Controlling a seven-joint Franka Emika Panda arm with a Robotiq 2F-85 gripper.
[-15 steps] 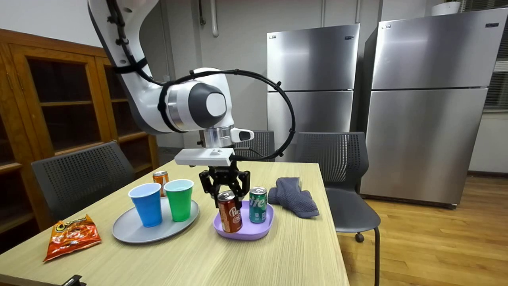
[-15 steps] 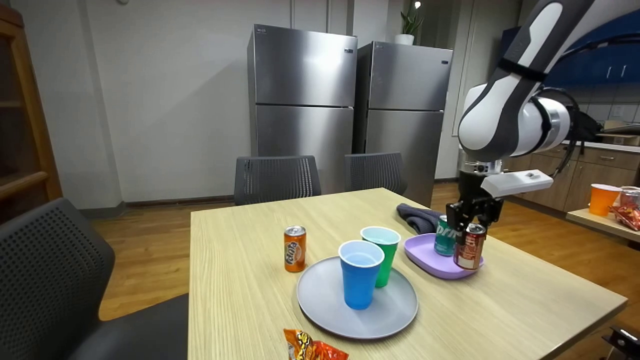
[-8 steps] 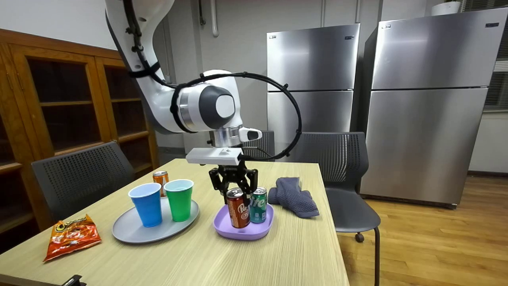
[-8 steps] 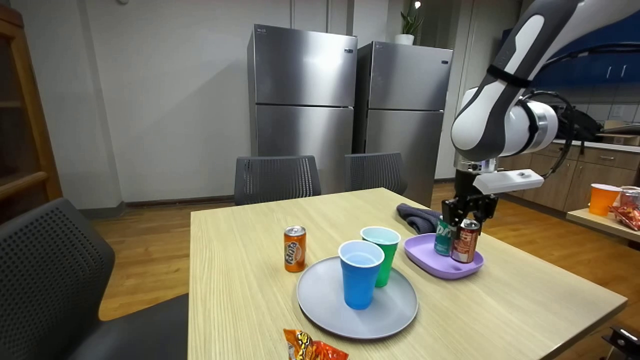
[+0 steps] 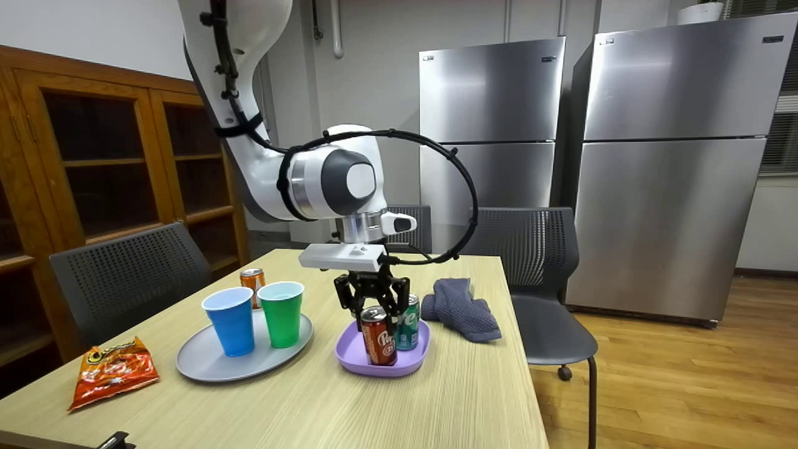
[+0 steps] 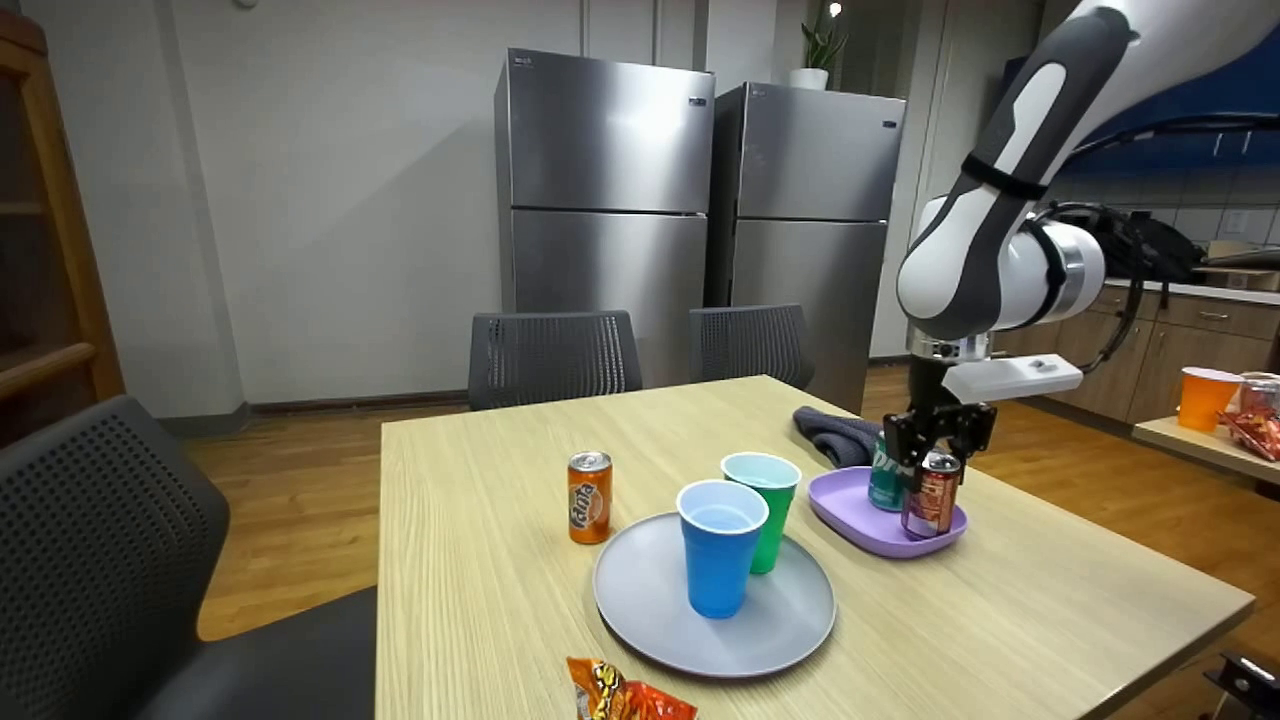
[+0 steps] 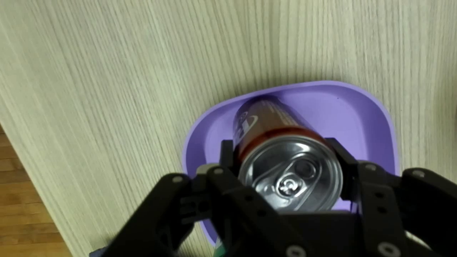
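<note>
In an exterior view, your gripper (image 5: 376,322) clasps the Dr Pepper can (image 5: 379,343), jaws partway apart, within the purple plate (image 5: 353,356); gripping near the top probably keeps them above the plate's rim. In an exterior view, the Sprite can (image 6: 886,491) shares the plate, perhaps why yours sits toward its edge, while the Fanta can (image 6: 590,498) stands well apart from it. In the wrist view, the Dr Pepper can's base is just inside the plate's rim; whether it touches down is unclear.
</note>
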